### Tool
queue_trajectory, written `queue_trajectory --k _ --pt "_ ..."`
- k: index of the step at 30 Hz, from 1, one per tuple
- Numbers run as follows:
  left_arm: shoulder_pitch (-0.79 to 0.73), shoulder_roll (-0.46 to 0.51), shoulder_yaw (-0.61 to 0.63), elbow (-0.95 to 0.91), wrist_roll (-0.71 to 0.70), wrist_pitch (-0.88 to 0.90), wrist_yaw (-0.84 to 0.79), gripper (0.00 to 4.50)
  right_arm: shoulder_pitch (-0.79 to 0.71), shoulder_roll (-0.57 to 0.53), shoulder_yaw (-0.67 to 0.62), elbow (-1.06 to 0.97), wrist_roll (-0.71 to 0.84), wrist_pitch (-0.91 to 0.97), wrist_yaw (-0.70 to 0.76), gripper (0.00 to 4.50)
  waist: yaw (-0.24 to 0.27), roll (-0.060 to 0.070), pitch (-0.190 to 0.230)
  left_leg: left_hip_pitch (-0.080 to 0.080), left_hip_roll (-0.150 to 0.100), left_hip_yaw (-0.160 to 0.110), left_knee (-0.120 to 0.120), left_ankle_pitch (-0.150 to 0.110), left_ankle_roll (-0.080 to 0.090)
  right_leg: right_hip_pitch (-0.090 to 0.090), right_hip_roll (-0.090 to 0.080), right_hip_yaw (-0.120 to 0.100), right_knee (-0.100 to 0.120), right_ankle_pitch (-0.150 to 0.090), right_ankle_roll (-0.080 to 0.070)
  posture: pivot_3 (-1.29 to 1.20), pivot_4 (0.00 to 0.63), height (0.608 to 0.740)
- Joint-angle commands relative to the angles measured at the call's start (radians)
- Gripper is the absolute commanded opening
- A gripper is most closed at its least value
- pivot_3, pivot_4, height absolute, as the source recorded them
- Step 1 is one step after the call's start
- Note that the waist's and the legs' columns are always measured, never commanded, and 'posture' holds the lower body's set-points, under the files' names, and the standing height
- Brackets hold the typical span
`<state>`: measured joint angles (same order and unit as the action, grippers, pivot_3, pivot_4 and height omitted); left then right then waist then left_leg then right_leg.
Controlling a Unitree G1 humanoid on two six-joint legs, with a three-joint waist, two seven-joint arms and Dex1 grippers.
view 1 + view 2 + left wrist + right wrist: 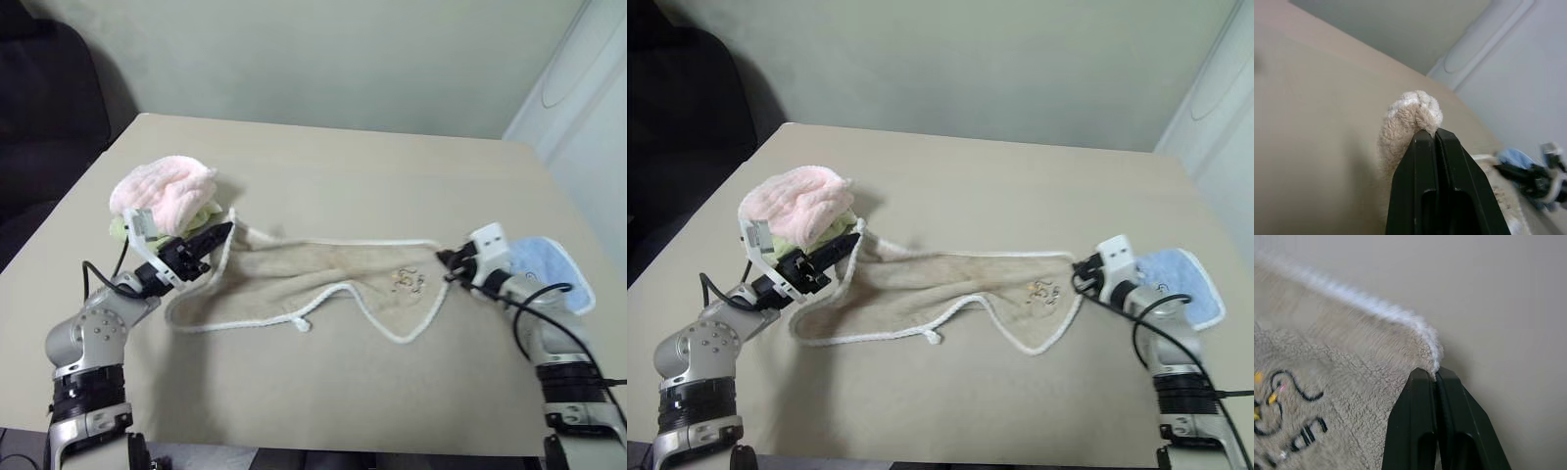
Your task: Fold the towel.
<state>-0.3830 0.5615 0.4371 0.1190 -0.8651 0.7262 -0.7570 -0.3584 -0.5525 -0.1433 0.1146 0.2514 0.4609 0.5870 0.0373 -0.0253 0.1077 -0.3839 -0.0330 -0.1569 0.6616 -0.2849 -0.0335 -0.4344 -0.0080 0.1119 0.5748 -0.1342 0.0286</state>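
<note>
My left claw and right claw each pinch a corner of the towel, stretched lengthwise left to right across the bench

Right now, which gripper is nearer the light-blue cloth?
Right. The right gripper pinches the towel corner just beside the light-blue cloth; the left gripper holds the towel's opposite corner, by the pink cloth.

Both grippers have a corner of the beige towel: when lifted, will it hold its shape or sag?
Probably sag: the towel already hangs in loose, rumpled folds between the left gripper and the right gripper, so it looks floppy. Its thick terry pile probably won't slip from the shut fingers. It looks light, though the drooping middle may drag across the table.
</note>
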Motion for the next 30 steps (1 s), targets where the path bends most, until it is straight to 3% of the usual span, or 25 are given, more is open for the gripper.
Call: queue_trajectory --k 1,9,10,15,18,22,26,30 --pt "-0.142 0.016 -0.011 0.036 0.052 -0.095 0.004 0.0 -0.089 -0.064 -0.098 -0.006 0.026 0.001 -0.022 0.04 0.002 0.001 0.001 0.0 0.0 0.0 0.001 0.0 0.0 0.0 0.0 0.0 0.0 0.0 0.0 0.0 0.15 0.74" --pt "-0.644 -0.053 -0.102 0.554 0.244 -0.355 -0.031 0.0 -0.445 -0.155 -0.046 0.362 -0.081 -0.16 -0.002 0.04 0.002 0.002 0.003 -0.003 -0.001 0.001 0.001 0.004 0.004 -0.002 -0.004 0.0 0.0 0.004 0.002 0.0 0.15 0.74" --pt "-0.704 -0.057 -0.107 0.614 0.263 -0.393 -0.04 0.0 -0.491 -0.165 -0.043 0.402 -0.088 -0.182 0.002 0.04 0.002 0.002 0.003 -0.003 -0.001 0.001 0.001 0.007 0.011 -0.002 -0.004 -0.001 0.0 0.005 0.004 0.0 0.15 0.74" --pt "-0.826 -0.039 -0.094 0.734 0.288 -0.465 -0.13 0.0 -0.55 -0.207 -0.075 0.409 -0.057 -0.224 0.051 0.04 0.002 0.003 0.003 -0.005 -0.001 0.001 -0.008 0.01 0.015 -0.005 -0.004 -0.002 -0.008 0.009 0.013 0.0 0.15 0.74" --pt "-0.752 -0.003 -0.077 0.659 0.252 -0.409 -0.206 0.0 -0.425 -0.221 -0.13 0.228 0.03 -0.181 0.115 0.04 0.002 0.004 0.003 -0.004 0.0 0.001 -0.015 0.012 0.015 -0.003 -0.004 -0.002 -0.015 0.011 0.015 0.0 0.15 0.74" --pt "-0.471 0.04 -0.072 0.402 0.186 -0.259 -0.272 0.0 -0.103 -0.199 -0.212 -0.119 0.161 -0.07 0.153 0.04 -0.002 0.007 0.002 0.002 0.001 0.002 -0.017 0.011 0.015 0.004 -0.003 -0.003 -0.017 0.008 0.013 0.0 0.15 0.74" --pt "-0.247 0.061 -0.048 0.174 0.1 -0.111 -0.267 0.0 0.161 -0.198 -0.246 -0.34 0.24 -0.007 0.191 0.04 -0.004 0.004 0.005 -0.002 0.0 0.003 -0.012 0.01 0.008 0.001 -0.003 -0.001 -0.016 0.009 0.011 0.0 0.15 0.74" --pt "0.059 0.106 -0.067 -0.137 0.054 -0.017 -0.281 0.0 0.444 -0.202 -0.289 -0.51 0.323 0.054 0.268 0.04 -0.005 0.004 0.004 -0.005 -0.001 0.002 -0.011 0.01 0.004 0.002 -0.002 -0.001 -0.016 -0.006 0.017 0.0 0.15 0.74"
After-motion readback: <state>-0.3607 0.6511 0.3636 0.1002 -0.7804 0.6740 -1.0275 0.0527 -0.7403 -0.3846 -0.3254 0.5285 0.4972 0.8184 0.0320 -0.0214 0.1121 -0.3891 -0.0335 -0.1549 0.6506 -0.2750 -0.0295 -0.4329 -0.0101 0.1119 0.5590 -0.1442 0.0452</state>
